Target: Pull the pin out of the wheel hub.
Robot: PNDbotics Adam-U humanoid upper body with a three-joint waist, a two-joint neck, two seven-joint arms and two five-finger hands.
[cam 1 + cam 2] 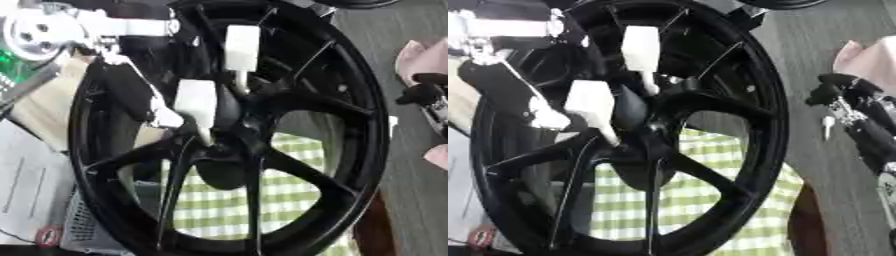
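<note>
**Left hand at the wheel hub**

A green checked cloth (219, 205) lies nearest, under the black wheel (350, 90). At its hub (229, 142) the left hand (144, 97) curls white-tipped fingers (197, 102) (pin itself plainly visible). The right hand (859, 120) hangs at the right; grip unclear.

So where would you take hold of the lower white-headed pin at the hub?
Probably by its white head: it is the only broad part and stands clear of the spokes, while the thin stem runs down into the hub. Come from the left, where the left hand is, and pull along the stem.
</note>
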